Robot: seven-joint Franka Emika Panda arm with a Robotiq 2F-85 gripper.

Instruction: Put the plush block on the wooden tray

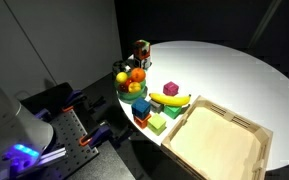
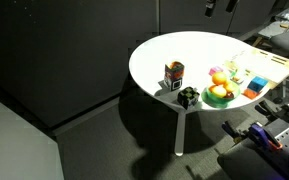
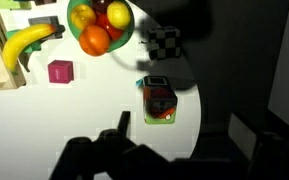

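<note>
The plush block (image 1: 141, 50) stands just behind the fruit bowl (image 1: 134, 88) in an exterior view, with the wooden tray (image 1: 219, 135) on the bowl's opposite side. In the wrist view, carry it low and you may clip the bowl; your gripper (image 3: 179, 150) points down, jaws wide, empty.

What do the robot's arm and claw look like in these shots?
The claw is a black, blocky silhouette with two thick fingers in the wrist view. In an exterior view the arm is a rounded white shell with a blue light.
</note>
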